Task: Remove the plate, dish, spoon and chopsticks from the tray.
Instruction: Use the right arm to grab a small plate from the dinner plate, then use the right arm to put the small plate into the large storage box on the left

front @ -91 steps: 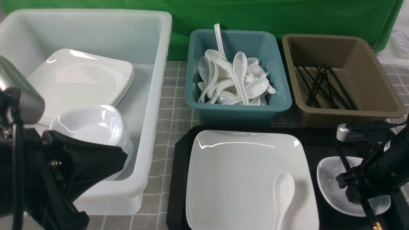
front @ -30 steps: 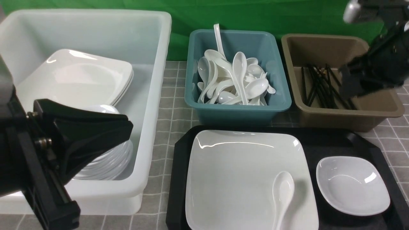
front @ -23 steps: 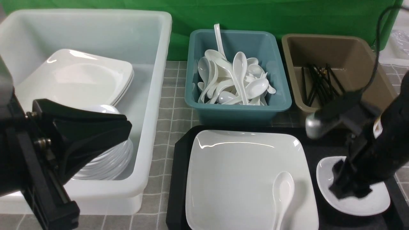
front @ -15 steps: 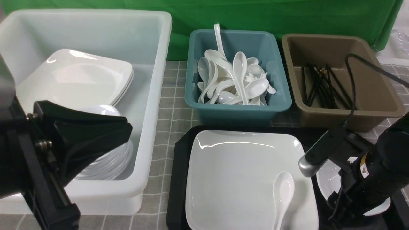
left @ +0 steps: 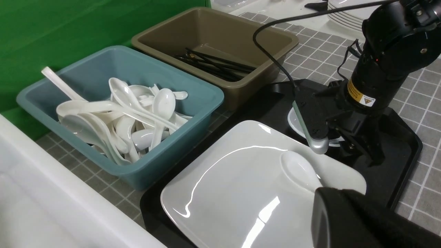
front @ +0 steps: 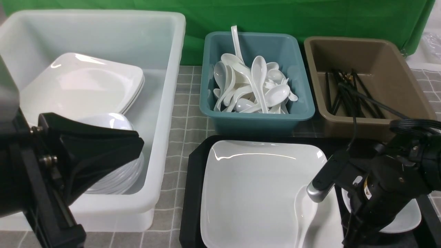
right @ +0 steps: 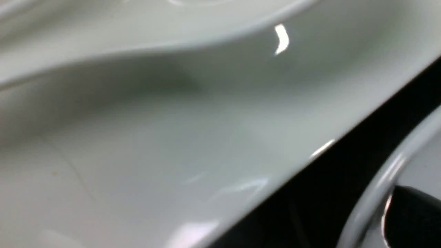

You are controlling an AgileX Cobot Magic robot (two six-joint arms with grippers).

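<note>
A grey checked cloth [front: 179, 113] is covering the table and a green backdrop [front: 275, 17] is hanging behind. The tray [front: 193, 193] is sitting near the front, carrying the plate [front: 251, 193], with the spoon [front: 305, 213] on it, and the dish [front: 408, 217] beside it. The chopsticks [front: 348, 93] are lying in the brown tub [front: 406, 86]. The right gripper [left: 368, 148] is hanging low between plate and dish, its jaws open, though whether they are moving is impossible to tell, and the left gripper [front: 137, 144] is hovering pinched closed by the white bin [front: 165, 103].

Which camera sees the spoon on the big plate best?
The left wrist view: the spoon shows its whole bowl, handle hidden. In the front view the right arm covers part of the bowl. The right wrist view is mostly blurry white.
</note>
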